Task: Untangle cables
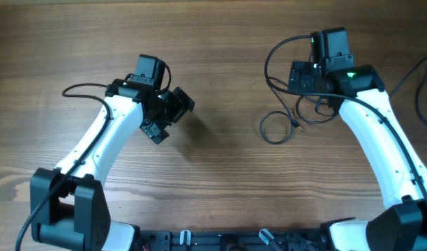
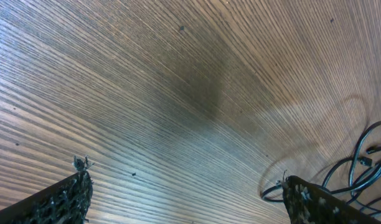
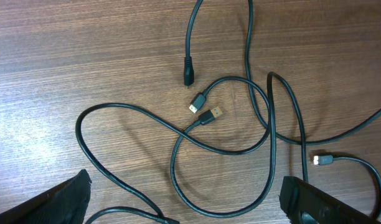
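Observation:
The cables [image 1: 282,120] are thin black cords lying loose on the wooden table right of centre, with one round loop [image 1: 272,130] and a long arc toward the far side. My right gripper [image 1: 311,78] hovers over them, open and empty. In the right wrist view the cables [image 3: 178,130] cross each other in wide loops, with small plug ends [image 3: 209,116] near the middle and another plug [image 3: 323,160] at the right. My right gripper [image 3: 185,186] is high above the loops without touching them. My left gripper [image 1: 171,118] is open and empty over bare wood, left of the cables. The cables also show at the right edge of the left wrist view [image 2: 365,158], beyond my left gripper [image 2: 187,190].
Thicker black wires fixed to the arms curve out at the left [image 1: 81,88] and just left of the right gripper. The wooden table [image 1: 220,188] runs to a black rail at the front edge [image 1: 220,240].

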Motion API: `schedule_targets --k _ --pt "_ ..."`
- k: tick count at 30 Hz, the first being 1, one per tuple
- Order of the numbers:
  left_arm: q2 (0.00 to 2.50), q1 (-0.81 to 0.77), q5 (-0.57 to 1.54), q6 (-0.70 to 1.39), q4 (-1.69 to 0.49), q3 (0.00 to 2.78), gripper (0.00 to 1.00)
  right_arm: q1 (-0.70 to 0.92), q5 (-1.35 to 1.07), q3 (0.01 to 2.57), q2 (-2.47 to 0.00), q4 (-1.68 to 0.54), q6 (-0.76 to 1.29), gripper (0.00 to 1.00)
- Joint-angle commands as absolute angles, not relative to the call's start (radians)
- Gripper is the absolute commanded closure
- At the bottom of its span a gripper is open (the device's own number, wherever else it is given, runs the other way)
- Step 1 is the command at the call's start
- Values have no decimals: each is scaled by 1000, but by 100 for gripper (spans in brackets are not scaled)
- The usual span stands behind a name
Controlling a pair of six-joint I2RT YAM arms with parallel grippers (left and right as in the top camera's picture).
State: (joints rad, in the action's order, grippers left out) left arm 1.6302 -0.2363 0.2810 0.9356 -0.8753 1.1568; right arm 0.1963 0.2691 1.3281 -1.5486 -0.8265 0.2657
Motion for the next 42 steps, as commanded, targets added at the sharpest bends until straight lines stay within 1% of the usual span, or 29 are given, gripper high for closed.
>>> schedule_targets --k 1,8,12,15,19,22,25,27,32,38,42 --pt "1620 -240 264 920 -876 1158 0 198 260 1313 -1561 -823 281 0" --pt "1620 -240 264 920 -876 1158 0 202 256 1312 -1550 -823 281 0" --pt "1620 -240 264 920 -876 1158 0 202 256 1312 -1489 -823 281 0" --pt "1620 -240 264 920 -876 1158 0 202 263 1312 -1407 -823 280 0" --pt "1620 -240 264 920 -876 1158 0 202 372 1312 -1277 -799 280 0" --pt "1620 -240 264 920 -876 1158 0 202 405 1312 -1174 -763 273 0" --pt "1620 -240 264 920 -876 1158 0 202 422 1306 -1053 -765 151 0" --pt "1620 -240 264 920 -876 1158 0 201 422 1288 -993 -751 145 0" --pt "1620 -240 264 920 -876 1158 0 202 391 1140 -785 -614 144 0" --pt "1620 -240 264 920 -876 1158 0 200 289 830 -475 -337 130 0" --pt "1620 -240 264 920 -876 1158 0 171 166 618 -271 -181 129 0"
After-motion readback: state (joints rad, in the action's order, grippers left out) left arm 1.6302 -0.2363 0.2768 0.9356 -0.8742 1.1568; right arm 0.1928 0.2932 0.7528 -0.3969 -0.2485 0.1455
